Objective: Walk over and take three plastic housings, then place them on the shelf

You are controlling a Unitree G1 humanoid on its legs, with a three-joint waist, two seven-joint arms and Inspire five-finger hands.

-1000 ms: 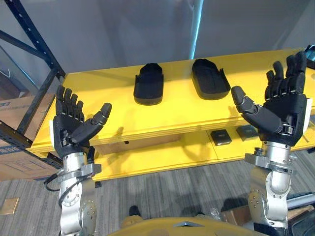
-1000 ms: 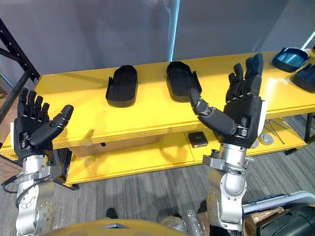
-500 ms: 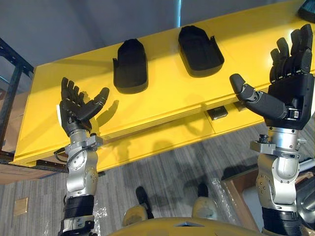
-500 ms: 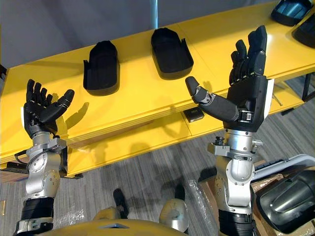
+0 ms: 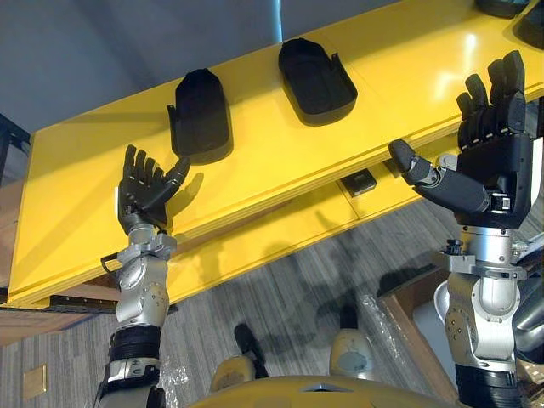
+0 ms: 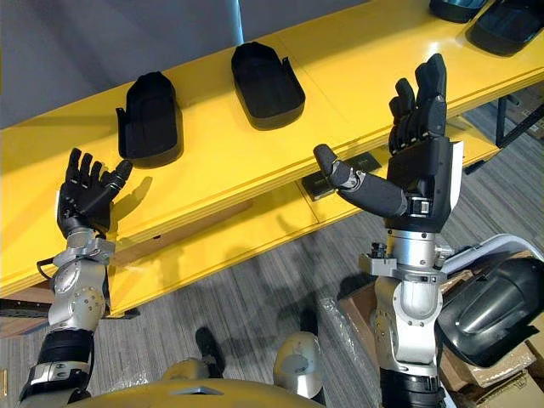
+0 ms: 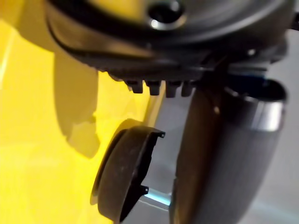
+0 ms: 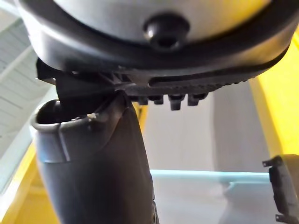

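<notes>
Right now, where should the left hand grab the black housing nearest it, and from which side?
The housing lies flat on the yellow table, lengthwise away from the open left hand. Probably pinch across its long side walls, coming from above at the near end.

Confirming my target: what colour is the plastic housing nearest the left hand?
Black plastic housing; left eye view shows it best.

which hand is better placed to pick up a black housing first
Left, likely: the left hand is open close beside the left housing, while the right hand, also open, is short of the yellow table, farther from the right housing.
</notes>
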